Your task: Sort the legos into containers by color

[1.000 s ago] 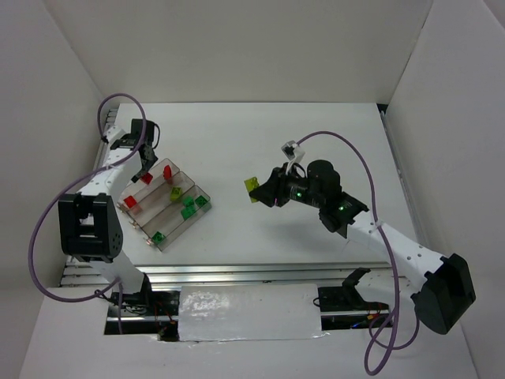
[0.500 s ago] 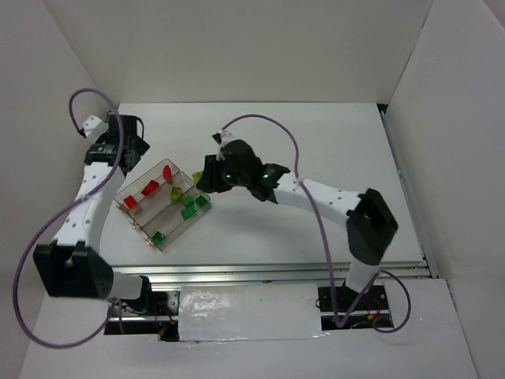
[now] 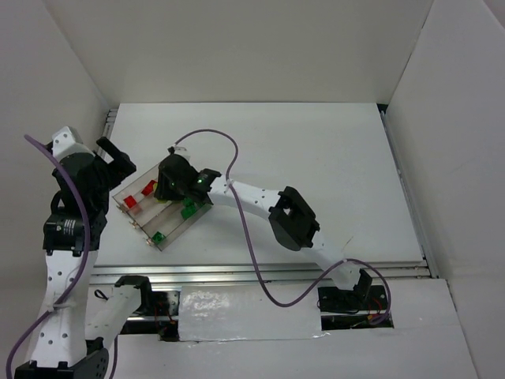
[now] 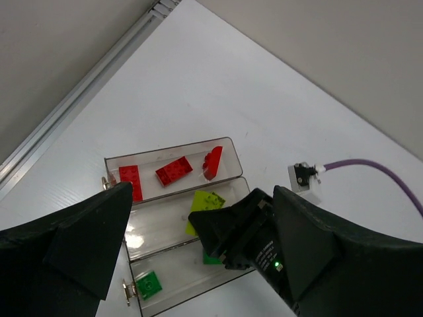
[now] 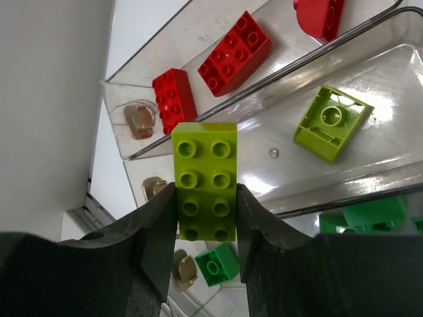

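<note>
The containers are one clear tray of three troughs at the table's left. My right gripper hovers over it, shut on a yellow-green lego held by its long sides above the middle trough. A second yellow-green lego lies upside down in that trough. Three red legos lie in the far trough. Green legos sit in the near trough. My left gripper is open, raised high above the tray's left side with nothing between its fingers.
A metal rail runs along the table's left edge, with white walls close behind. Metal clasps stick out from the tray's end. The right arm's purple cable loops over the table behind the tray.
The right arm swung left across the table with the yellow-green lego and now hangs over the tray. The left arm pulled back up and left from the tray, and its gripper opened.
</note>
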Controlling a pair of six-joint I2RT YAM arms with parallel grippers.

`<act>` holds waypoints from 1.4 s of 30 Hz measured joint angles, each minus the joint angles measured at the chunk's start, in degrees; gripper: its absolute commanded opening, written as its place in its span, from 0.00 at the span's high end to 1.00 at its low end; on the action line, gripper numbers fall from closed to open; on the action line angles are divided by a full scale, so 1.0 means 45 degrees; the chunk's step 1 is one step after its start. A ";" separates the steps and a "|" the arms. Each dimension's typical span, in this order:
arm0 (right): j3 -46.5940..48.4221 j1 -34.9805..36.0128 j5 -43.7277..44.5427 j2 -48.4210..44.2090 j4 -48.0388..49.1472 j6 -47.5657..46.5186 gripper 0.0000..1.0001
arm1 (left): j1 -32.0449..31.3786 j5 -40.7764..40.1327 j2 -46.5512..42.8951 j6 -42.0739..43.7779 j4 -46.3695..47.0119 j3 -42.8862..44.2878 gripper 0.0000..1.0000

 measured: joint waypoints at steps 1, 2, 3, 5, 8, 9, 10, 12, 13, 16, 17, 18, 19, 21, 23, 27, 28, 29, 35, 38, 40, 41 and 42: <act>0.0219 0.0000 0.0005 0.0209 -0.0053 0.0015 0.62 | 0.0000 0.0189 -0.0005 0.0097 0.0005 -0.0170 0.00; 0.0330 -0.0005 0.0010 0.0340 -0.0102 0.0015 0.47 | 0.0000 0.0325 0.0010 0.0214 0.0010 -0.0306 0.00; 0.0345 -0.0005 0.0015 0.0408 -0.0131 0.0024 0.43 | 0.0000 0.0413 0.0015 0.0321 0.0015 -0.0413 0.01; 0.0359 -0.0005 0.0049 0.0486 -0.0277 -0.0005 0.32 | 0.0000 0.0520 0.0097 0.0413 0.0044 -0.0627 0.01; 0.0379 -0.0010 0.0092 0.0495 -0.0442 -0.0078 0.14 | 0.0000 0.0631 0.0049 0.0505 0.0019 -0.0840 0.01; 0.0393 -0.0010 0.0141 0.0491 -0.0393 -0.0180 0.13 | 0.0000 0.0695 -0.0005 0.0612 0.0039 -0.0850 0.01; 0.0393 -0.0010 0.0151 0.0476 -0.0364 -0.0325 0.11 | 0.0000 0.0758 -0.0068 0.0661 0.0083 -0.0855 0.00; 0.0374 -0.0005 0.0180 0.0423 -0.0330 -0.0583 0.11 | 0.0000 0.0860 -0.0117 0.0709 0.0204 -0.0855 0.00; 0.0335 -0.0005 0.0238 0.0355 -0.0374 -0.0758 0.11 | 0.0000 0.0865 -0.0117 0.0729 0.0243 -0.0855 0.00; -0.1044 0.0005 0.0806 -0.0831 -0.0442 -0.1569 0.10 | 0.0000 0.0850 -0.0097 0.0772 0.0223 -0.0835 0.01; -0.1996 0.0019 0.1069 -0.1661 -0.0369 -0.1904 0.08 | 0.0000 0.0845 -0.0083 0.0787 0.0204 -0.0821 0.01; -0.3721 0.0039 0.1409 -0.3041 0.0029 -0.2370 0.01 | 0.0000 0.0845 -0.0073 0.0831 0.0180 -0.0816 0.00; -0.5110 0.0087 0.1739 -0.4386 -0.0078 -0.2788 0.00 | 0.0000 0.0850 -0.0083 0.0923 0.0121 -0.0811 0.00; -0.7791 0.0350 0.2841 -0.7902 -0.0301 -0.3910 0.00 | 0.0000 0.0835 -0.0204 0.0981 -0.0058 -0.0811 0.01; -0.8767 0.0899 0.4167 -1.1108 -0.0690 -0.4711 0.01 | 0.0000 0.0801 -0.0389 0.0996 -0.0291 -0.0811 0.01; -0.8597 0.1938 0.6305 -1.6067 -0.1734 -0.5377 0.00 | 0.0000 0.0597 -0.0797 0.1015 -0.0981 -0.0811 0.01; -0.8417 0.1948 0.6873 -1.7034 -0.2288 -0.5319 0.01 | -0.0005 0.0529 -0.0923 0.1025 -0.1166 -0.0811 0.00; -0.8223 0.1933 0.7465 -1.7903 -0.2992 -0.5246 0.00 | -0.0005 0.0505 -0.1064 0.1044 -0.1365 -0.0811 0.00; -0.7932 0.1792 0.9758 -2.0560 -0.7563 -0.4119 0.00 | -0.0068 0.1122 -0.2045 0.1515 -0.2424 -0.0797 0.01; -0.8082 0.1792 0.9972 -2.1391 -0.9214 -0.3541 0.00 | -0.0209 0.1506 -0.2681 0.1739 -0.3007 -0.0719 0.00; -0.8354 0.1797 1.0006 -2.2216 -0.9976 -0.3215 0.00 | -0.0316 0.1729 -0.3245 0.1807 -0.3288 -0.0675 0.01; -0.8456 0.1797 1.0001 -2.2605 -1.0263 -0.3060 0.00 | -0.0369 0.1797 -0.3575 0.1875 -0.3415 -0.0641 0.01; -0.8505 0.1797 1.0001 -2.2969 -1.0530 -0.2914 0.00 | -0.0398 0.1851 -0.3934 0.1962 -0.3536 -0.0583 0.00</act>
